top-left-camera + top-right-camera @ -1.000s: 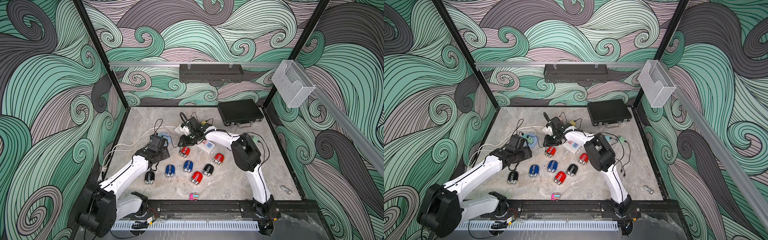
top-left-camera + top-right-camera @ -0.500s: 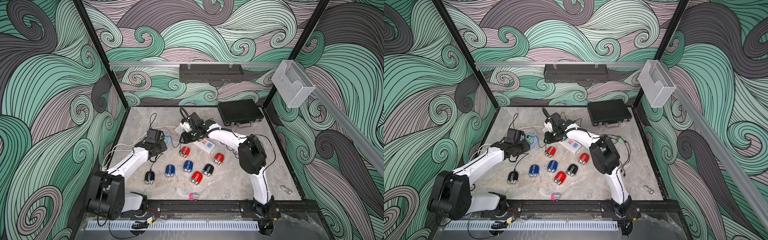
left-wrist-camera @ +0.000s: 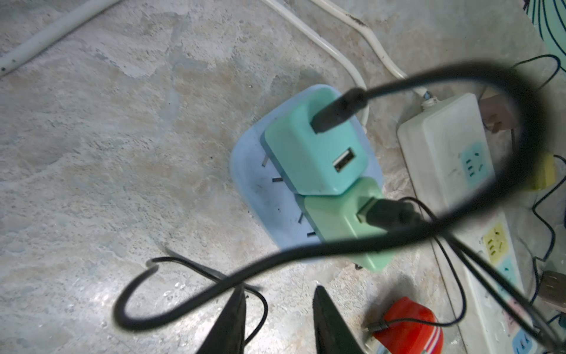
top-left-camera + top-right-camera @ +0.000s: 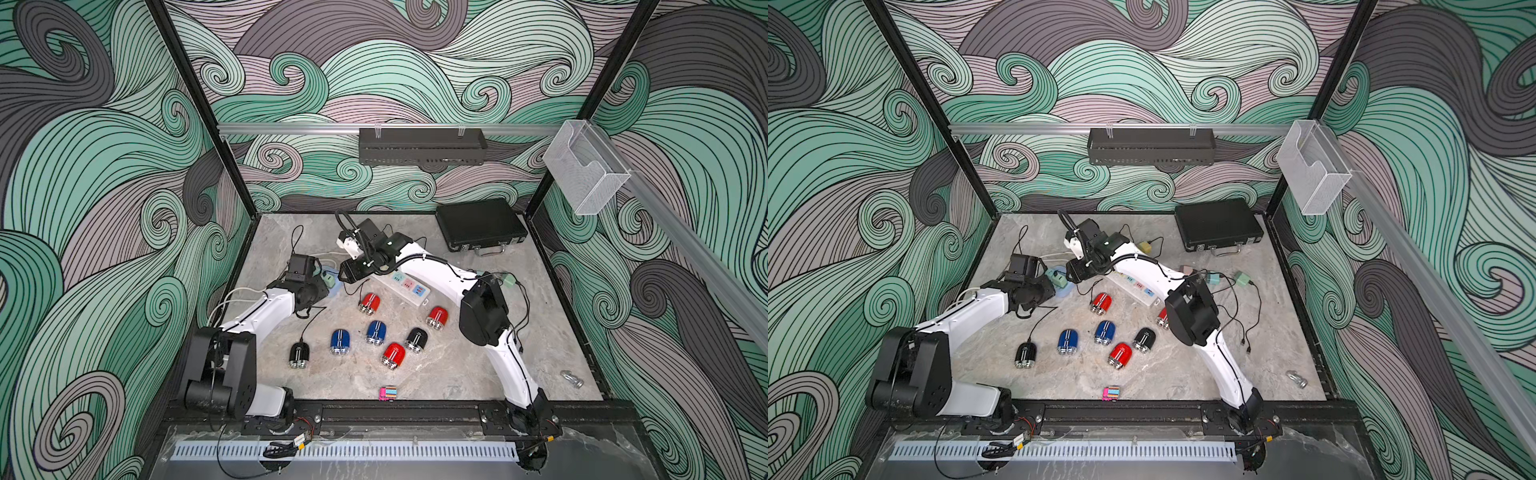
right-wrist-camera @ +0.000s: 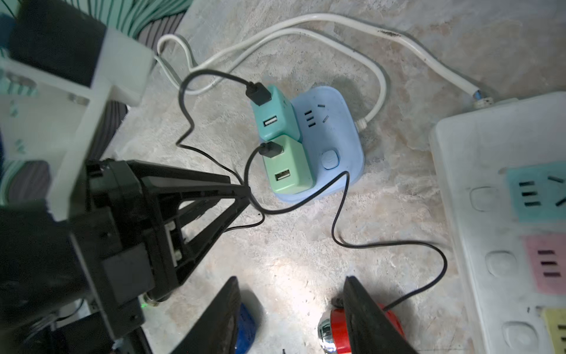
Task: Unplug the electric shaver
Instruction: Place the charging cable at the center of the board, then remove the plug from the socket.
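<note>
A red shaver (image 4: 369, 302) (image 5: 333, 332) lies by the hub. Its thin black cable runs to the light green adapter (image 5: 288, 171) (image 3: 337, 220). A black shaver (image 4: 299, 354) trails a cable toward the teal adapter (image 5: 275, 116) (image 3: 312, 153). Both adapters stand in the pale blue hub (image 5: 333, 128) (image 4: 335, 287). My left gripper (image 3: 279, 288) (image 5: 245, 191) is partly open with its tips at the crossing cables. My right gripper (image 5: 291, 280) (image 4: 344, 276) hangs open over bare table beside the red shaver.
Several loose red, blue and black shavers (image 4: 376, 332) lie mid-table. A white power strip (image 4: 409, 286) runs right of the hub. A black case (image 4: 480, 226) sits at the back right. Loose adapters with cables (image 4: 509, 280), a small striped block (image 4: 387, 393) and a metal piece (image 4: 571, 379) lie around.
The left gripper's jaws have partly closed while its forearm moved toward the back of the table. The right gripper's jaws have spread wider and it moved slightly closer to the hub.
</note>
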Robot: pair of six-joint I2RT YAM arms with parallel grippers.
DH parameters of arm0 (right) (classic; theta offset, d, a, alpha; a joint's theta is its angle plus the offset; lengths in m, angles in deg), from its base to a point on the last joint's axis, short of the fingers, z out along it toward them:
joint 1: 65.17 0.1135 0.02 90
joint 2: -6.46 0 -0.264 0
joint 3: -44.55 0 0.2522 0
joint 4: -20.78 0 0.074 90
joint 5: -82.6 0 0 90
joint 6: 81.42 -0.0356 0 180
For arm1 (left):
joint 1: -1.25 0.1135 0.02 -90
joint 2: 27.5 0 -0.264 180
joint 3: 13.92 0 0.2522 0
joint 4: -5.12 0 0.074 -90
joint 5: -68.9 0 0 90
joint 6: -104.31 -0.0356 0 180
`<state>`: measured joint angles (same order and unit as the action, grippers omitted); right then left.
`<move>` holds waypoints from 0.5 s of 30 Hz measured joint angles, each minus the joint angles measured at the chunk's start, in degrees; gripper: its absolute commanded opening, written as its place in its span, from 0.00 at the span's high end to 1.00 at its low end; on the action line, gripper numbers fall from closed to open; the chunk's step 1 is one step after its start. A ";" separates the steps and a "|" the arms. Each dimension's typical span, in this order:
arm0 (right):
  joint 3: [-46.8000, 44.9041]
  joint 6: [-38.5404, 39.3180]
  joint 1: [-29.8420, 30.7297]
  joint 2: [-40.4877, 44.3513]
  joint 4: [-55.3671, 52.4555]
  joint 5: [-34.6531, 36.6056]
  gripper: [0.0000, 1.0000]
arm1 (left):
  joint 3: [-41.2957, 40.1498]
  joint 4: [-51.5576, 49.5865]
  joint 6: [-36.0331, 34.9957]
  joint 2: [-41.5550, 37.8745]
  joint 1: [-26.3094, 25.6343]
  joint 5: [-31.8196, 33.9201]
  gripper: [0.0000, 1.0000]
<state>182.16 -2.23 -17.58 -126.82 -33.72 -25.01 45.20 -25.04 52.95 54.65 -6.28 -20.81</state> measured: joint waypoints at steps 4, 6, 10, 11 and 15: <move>3.69 1.57 0.72 -3.04 -2.60 2.16 0.40 | 0.00 1.46 0.44 2.23 1.03 -1.05 0.64; 6.14 2.12 0.85 -4.66 -3.80 2.64 0.40 | 0.04 1.86 0.55 2.86 1.42 -1.31 0.64; 10.67 3.41 1.01 -7.48 -5.38 3.76 0.41 | 0.66 2.32 0.57 3.52 1.99 -1.88 0.64; 11.19 3.67 1.01 -7.93 -5.66 3.80 0.41 | 0.76 2.58 0.55 3.56 2.14 -1.92 0.64; 13.70 5.29 1.01 -9.97 -6.58 3.85 0.41 | 0.94 3.48 0.52 4.07 3.08 -2.40 0.65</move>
<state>195.87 3.06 -16.57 -136.78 -40.29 -21.16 46.14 -21.57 53.47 58.71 -3.20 -23.21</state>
